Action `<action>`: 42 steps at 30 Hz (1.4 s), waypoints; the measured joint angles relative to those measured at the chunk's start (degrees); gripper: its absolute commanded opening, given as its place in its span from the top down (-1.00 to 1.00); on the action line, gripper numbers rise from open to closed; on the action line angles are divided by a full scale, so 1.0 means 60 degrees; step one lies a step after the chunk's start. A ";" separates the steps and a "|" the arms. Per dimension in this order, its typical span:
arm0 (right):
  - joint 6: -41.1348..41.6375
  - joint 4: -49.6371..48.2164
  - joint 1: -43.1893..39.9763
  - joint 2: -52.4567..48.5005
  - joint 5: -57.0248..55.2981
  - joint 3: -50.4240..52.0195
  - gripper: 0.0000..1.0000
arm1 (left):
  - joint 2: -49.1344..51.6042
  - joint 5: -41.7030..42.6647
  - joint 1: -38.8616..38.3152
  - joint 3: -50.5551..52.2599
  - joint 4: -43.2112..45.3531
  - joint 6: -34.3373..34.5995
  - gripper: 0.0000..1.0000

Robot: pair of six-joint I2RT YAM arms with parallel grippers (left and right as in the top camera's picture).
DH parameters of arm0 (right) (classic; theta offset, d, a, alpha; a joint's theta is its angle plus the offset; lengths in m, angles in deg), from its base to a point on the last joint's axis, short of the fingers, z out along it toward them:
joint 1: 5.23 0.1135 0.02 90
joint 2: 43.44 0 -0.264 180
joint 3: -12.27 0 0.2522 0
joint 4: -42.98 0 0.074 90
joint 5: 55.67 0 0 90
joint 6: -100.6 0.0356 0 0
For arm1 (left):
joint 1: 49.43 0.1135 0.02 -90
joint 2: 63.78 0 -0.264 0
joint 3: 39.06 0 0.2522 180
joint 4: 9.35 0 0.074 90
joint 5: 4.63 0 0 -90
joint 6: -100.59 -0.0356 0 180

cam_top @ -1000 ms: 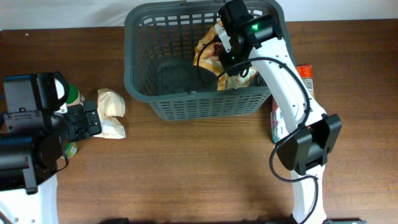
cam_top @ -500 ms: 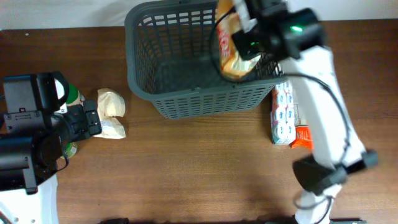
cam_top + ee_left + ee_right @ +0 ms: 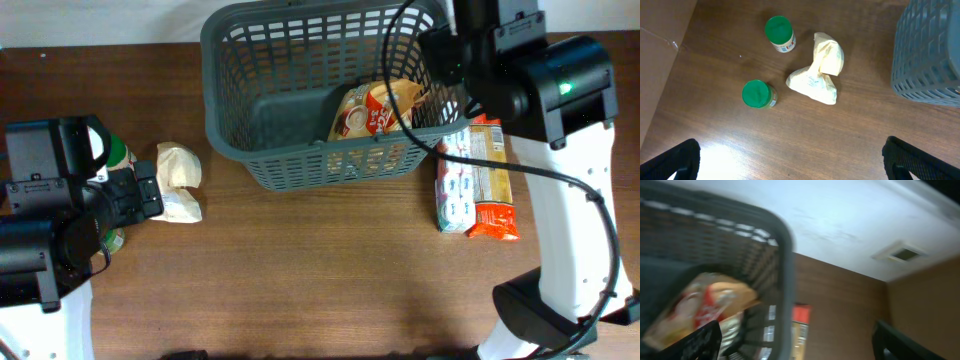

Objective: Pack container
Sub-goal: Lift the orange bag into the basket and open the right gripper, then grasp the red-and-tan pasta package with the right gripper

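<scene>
The container [image 3: 228,90], a dark grey slotted basket, stands at the back of the table. An orange and red snack bag [image 3: 375,110] lies inside it against the right wall, also seen blurred in the right wrist view [image 3: 700,305]. My right gripper [image 3: 797,336] hangs open above the container's right rim [image 3: 786,255], holding nothing. My left gripper [image 3: 792,150] is wide open over bare table at the left. In front of it lie a cream bag [image 3: 819,67] and two green-lidded jars [image 3: 779,32] [image 3: 758,95].
Right of the container lie a blue-and-white pack [image 3: 455,185] and an orange-red pack [image 3: 492,190] side by side. The cream bag [image 3: 178,180] lies left of the container, beside the left gripper. A white wall runs behind the table.
The right gripper opened and let go of the snack bag, which now lies in the container. The right arm swung up and to the right. The left arm has not moved.
</scene>
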 measured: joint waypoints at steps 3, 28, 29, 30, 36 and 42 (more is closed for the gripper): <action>0.0346 -0.0084 -0.1322 0.0036 0.0098 0.0004 -0.93 | 0.0000 0.0000 0.0000 0.0000 0.0000 0.0000 -0.99; 0.1086 -0.1887 -0.6087 -0.3781 0.6601 0.6612 -0.70 | 0.0000 0.0000 0.0000 0.0000 0.0000 0.0004 -0.99; 0.1045 -0.2127 -0.6051 -0.3789 0.6601 0.6881 -0.69 | 0.0000 0.0000 0.0000 0.0000 0.0000 0.0004 -0.99; 0.1002 -0.2357 -0.6018 -0.3789 0.6590 0.7195 -0.66 | 0.0000 0.0000 0.0000 0.0000 -0.0007 0.0000 -0.98; 0.0925 -0.3238 -0.6025 -0.3599 0.6390 0.8200 -0.03 | 0.0000 0.0000 0.0000 0.0000 0.0000 0.0004 -0.98; 0.1013 -0.3249 -0.6054 -0.3118 0.6575 0.8542 0.92 | 0.0000 0.0000 0.0000 0.0000 0.0004 0.0000 -0.99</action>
